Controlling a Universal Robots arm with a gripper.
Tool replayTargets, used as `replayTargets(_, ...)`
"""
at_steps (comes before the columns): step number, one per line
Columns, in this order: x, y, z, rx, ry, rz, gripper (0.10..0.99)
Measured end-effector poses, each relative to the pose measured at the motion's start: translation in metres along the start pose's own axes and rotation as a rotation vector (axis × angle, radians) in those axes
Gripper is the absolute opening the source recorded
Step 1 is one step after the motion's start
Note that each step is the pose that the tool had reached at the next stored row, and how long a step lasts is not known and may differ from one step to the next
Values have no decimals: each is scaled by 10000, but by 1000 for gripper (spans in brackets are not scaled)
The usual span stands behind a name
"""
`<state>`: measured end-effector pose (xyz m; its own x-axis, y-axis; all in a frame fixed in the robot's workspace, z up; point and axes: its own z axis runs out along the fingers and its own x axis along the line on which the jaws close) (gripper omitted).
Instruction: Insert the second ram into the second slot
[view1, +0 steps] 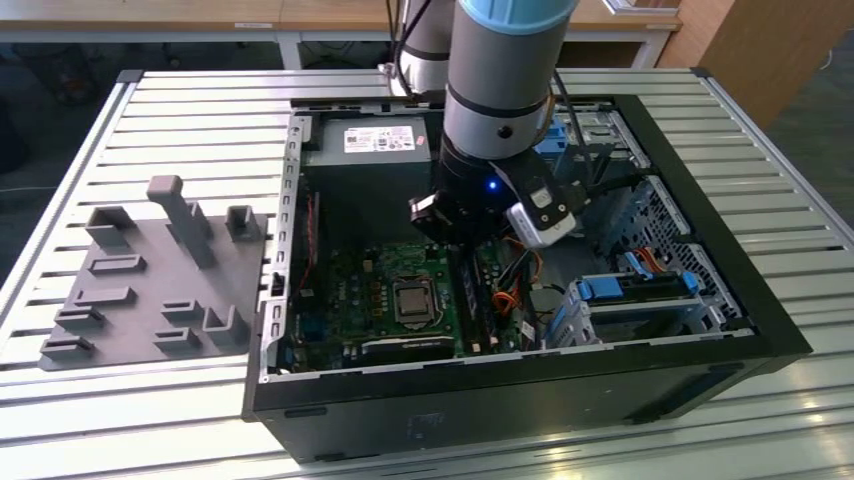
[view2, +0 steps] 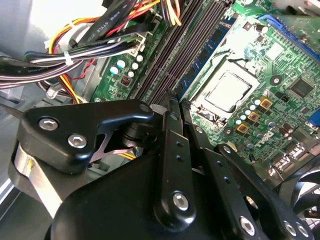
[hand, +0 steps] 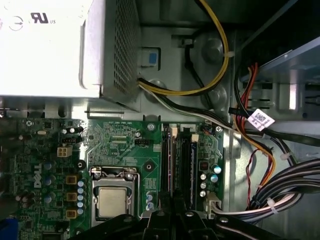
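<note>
**Slatted metal bench with an open computer case, robot hand down at the memory slots**

A slatted metal bench (view1: 174, 110) carries a black computer case (view1: 534, 400) lying on its side with the interior open. Nearest in the exterior view is the case's bottom wall. Behind it lies the green motherboard (view1: 347, 290) with its square processor socket (view1: 404, 300). Just beside the socket, toward the exterior view's right, run the long memory slots (hand: 183, 165). The second ram (hand: 170, 162), a thin blue-green strip, stands on edge at the socket side of that row. The hand (view1: 465, 245) hangs straight down over it. In the second wrist view its fingers (view2: 167, 130) are drawn narrow, almost together, with their tips at the strip's end. Whether they pinch the strip or only touch it cannot be told. Bundled cables (view2: 75, 50) lie on the side of the slots away from the socket. Farther back sits the silver power supply (view1: 374, 145). On the exterior view's left, just beside the case, a grey holder tray (view1: 147, 280) rests on the bench.
</note>
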<state>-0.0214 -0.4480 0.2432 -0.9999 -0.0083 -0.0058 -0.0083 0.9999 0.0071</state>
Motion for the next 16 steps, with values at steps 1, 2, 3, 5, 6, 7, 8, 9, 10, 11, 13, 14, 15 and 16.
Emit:
replayTargets(1, 0, -3, 7, 0, 0, 0, 137)
replayTargets(2, -1, -7, 14, 0, 0, -1, 137)
replayTargets(3, -1, -11, 19, 0, 1, -1, 137)
replayTargets(5, -1, -13, 33, -1, 10, -1, 137)
replayTargets(6, -1, -15, 38, 0, 15, -1, 137)
replayTargets(7, 0, -18, 42, 2, 19, -1, 137)
replayTargets(8, -1, -25, 47, 2, 23, -2, 137)
replayTargets(9, -1, -36, 51, 0, 25, -3, 137)
replayTargets(10, 0, -46, 55, 0, 28, -2, 137)
replayTargets(11, 0, -55, 57, 1, 31, -2, 137)
replayTargets(13, 1, -64, 67, -1, 31, 0, 137)
replayTargets(14, 0, -67, 73, -2, 33, 0, 137)
replayTargets(15, -1, -70, 79, -2, 42, -2, 137)
replayTargets(16, -3, -74, 82, 0, 52, -2, 137)
